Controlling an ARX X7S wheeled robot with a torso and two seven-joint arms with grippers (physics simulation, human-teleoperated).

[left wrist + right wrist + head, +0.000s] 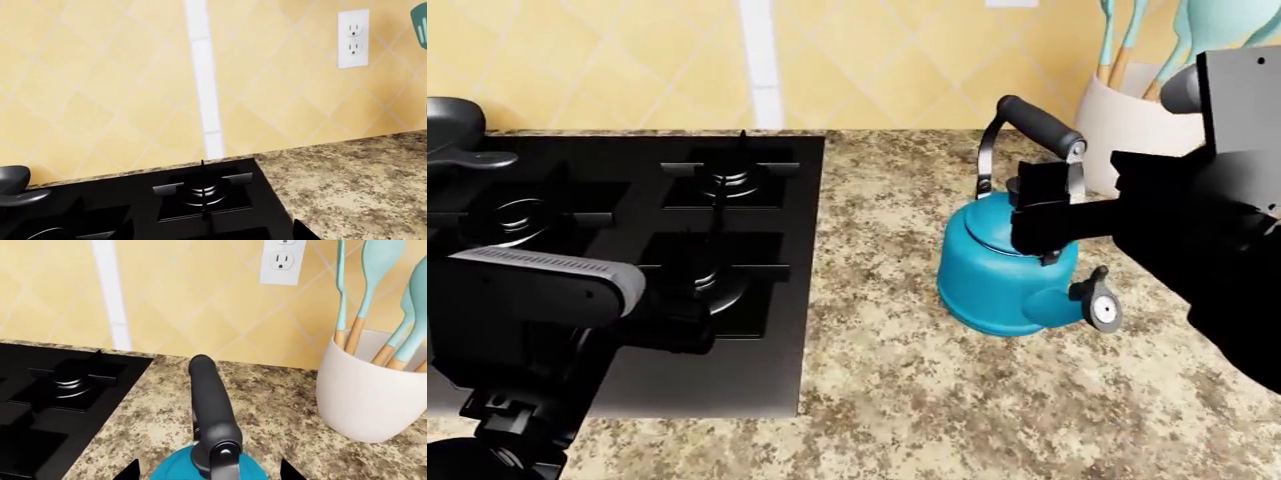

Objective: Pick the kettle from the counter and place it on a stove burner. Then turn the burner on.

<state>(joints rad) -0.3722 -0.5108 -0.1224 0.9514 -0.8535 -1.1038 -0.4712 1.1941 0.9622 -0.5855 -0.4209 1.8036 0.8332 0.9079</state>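
Your squat glossy teal-blue kettle [1008, 270] stands upright on the speckled beige-and-brown granite counter [894, 380], just right of the flat black glass hob [761, 370] and near the white utensil jar [1128, 125] holding teal spatulas. Its short capped spout [1098, 305] points toward the counter's near right, and its tall arched metal handle [1034, 125] with the black top rises over the lid, the arch's long axis running from the back left down toward the spout side. Your right gripper [1044, 215] sits low at the handle's near end, right above the kettle body; in the right wrist view its 2 fingertips [127, 471] stand apart on either side of the handle, jaws spread and not closed on it. The small round black gas burner [731, 178] with its silvery ring and 4-armed grate lies at the hob's back right, well apart from the kettle. Your left gripper [681, 320] hovers over the hob's front; you cannot tell whether its jaws are spread. A dark grey pan [454, 130] sits at the hob's back left.
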